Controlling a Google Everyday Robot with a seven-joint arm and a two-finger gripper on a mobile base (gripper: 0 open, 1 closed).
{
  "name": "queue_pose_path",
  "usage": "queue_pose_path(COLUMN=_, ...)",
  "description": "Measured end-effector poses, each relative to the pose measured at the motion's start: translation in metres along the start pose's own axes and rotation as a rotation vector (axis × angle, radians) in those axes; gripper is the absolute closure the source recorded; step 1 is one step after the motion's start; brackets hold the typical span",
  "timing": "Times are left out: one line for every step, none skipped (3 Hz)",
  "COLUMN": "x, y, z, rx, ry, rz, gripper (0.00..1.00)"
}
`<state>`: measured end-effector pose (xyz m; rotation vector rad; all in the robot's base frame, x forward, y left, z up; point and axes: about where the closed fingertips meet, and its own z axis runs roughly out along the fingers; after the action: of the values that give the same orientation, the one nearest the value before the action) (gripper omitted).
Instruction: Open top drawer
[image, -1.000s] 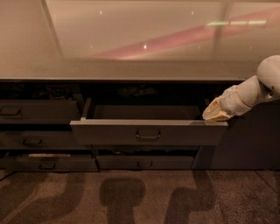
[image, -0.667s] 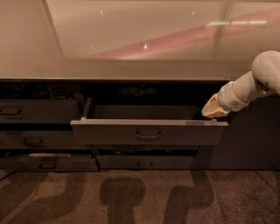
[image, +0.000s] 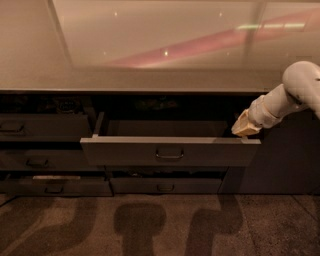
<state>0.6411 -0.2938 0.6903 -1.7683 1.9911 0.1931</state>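
The top drawer (image: 170, 151) is the wide dark grey drawer at centre. It stands pulled out, with a small loop handle (image: 169, 154) in the middle of its front and its flat grey tray (image: 165, 128) showing behind. My gripper (image: 243, 128) is at the end of the white arm (image: 295, 92) coming in from the right. It sits just above the drawer front's right end, at the right front corner of the open tray.
A glossy countertop (image: 150, 45) runs above the cabinet. Narrower dark drawers (image: 42, 127) stack at the left, with a lower drawer (image: 165, 186) under the open one. A dark cabinet panel (image: 280, 165) is at the right. Speckled floor (image: 150, 225) lies below.
The arm and gripper have moved only slightly, staying at the drawer front's right end. The drawer stays open as before.
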Motion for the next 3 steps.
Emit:
queue_pose_path(x=0.0318, y=-0.0082, z=0.0200, rx=-0.038, ry=0.055, rz=0.072, gripper=1.00)
queue_pose_path(x=0.0266, y=-0.0091, z=0.0191, rx=-0.038, ry=0.055, rz=0.072, gripper=1.00)
queue_pose_path(x=0.0242, y=-0.0100, z=0.0199, rx=-0.038, ry=0.055, rz=0.072, gripper=0.81)
